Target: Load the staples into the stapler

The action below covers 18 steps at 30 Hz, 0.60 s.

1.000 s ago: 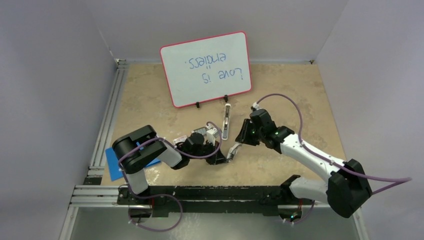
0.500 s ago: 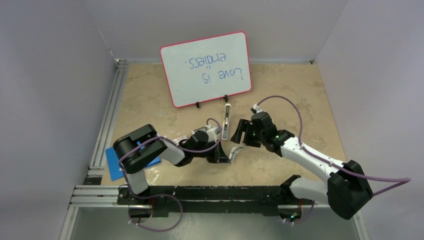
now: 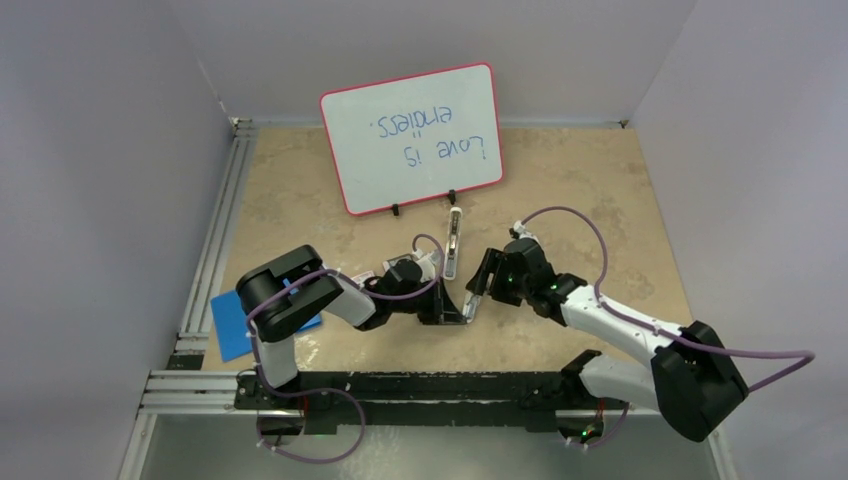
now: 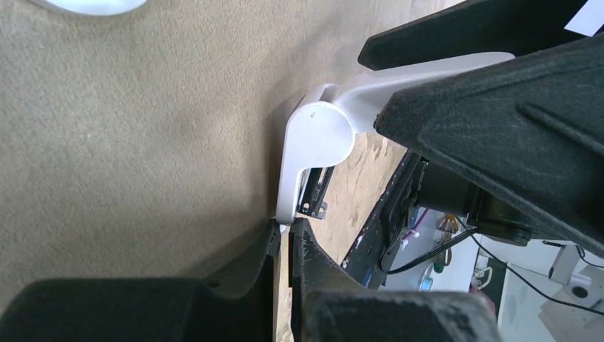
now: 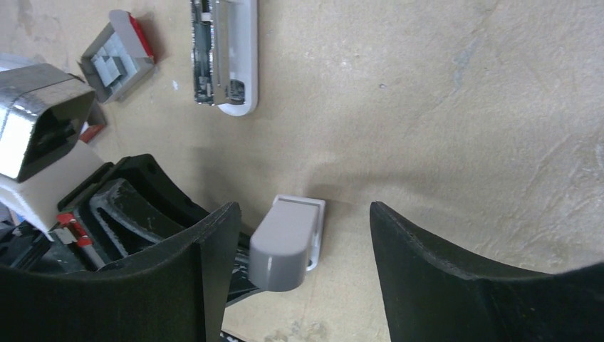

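Observation:
The slim white stapler lies open on the table near the whiteboard, its metal channel showing in the right wrist view. The grey tray of staples, with a red box edge, lies just left of it. My left gripper is shut on the thin edge of a stubby white hinged object, holding it propped on the table; the left wrist view shows the pinch. My right gripper is open, with its fingers on either side of that stubby object and not touching it.
A red-framed whiteboard stands at the back centre. A blue flat item lies at the left by the aluminium rails. Bare table stretches to the right of the right arm.
My right gripper has come down and toward the left arm until its open fingers straddle the stubby object. The left gripper has kept its hold and shifted slightly right.

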Tool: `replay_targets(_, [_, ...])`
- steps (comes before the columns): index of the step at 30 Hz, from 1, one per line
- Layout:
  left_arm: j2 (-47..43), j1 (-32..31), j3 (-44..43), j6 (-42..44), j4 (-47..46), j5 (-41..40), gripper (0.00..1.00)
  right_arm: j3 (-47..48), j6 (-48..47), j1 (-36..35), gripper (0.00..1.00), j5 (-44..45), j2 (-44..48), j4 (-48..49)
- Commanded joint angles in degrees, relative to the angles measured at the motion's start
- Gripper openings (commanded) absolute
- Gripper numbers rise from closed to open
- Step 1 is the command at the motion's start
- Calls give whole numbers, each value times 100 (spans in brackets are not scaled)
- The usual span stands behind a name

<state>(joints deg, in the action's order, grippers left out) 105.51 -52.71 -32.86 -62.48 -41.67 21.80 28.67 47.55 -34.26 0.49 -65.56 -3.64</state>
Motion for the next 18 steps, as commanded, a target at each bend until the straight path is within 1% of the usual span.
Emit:
replay_targets(1, [52,-47,-75,60,497,-413,0,-19,156,-118,68,185,75,277])
replay_targets(11, [-26,-64,-93,25,609,-583,0,51,488,-611,58,748,-304,203])
replay_targets(13, [-46,-73,-91,25,616,-601,0,75,605,-725,53,894,-367,139])
replay_targets(16, [-52,-80,-95,61,604,-583,0,122,705,-875,42,1081,-452,116])
replay_targets(18, [-95,-90,-74,113,599,-586,0,204,747,-963,38,1189,-538,57])
